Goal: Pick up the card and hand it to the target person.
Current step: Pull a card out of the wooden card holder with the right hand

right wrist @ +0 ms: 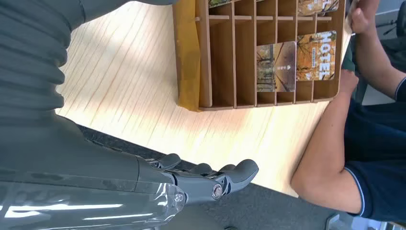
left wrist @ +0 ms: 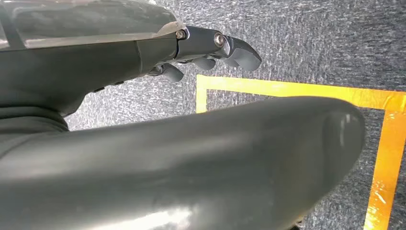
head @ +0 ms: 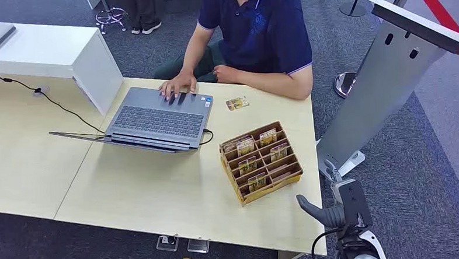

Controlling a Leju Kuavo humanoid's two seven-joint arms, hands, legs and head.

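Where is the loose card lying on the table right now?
In the head view, the loose card lies flat on the table in front of the seated person, between the laptop and the wooden card rack.

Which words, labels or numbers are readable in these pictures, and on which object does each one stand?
"HOTEL": on the orange-and-brown printed card standing in the brown wooden slotted card rack, read in the right wrist view.
Smaller print under that word: too small to read.
Neighbouring autumn-coloured card in the same rack: marks too blurred to read.
Loose card lying on the light wooden table: too small to read.
Small stickers on the grey open laptop: unreadable.
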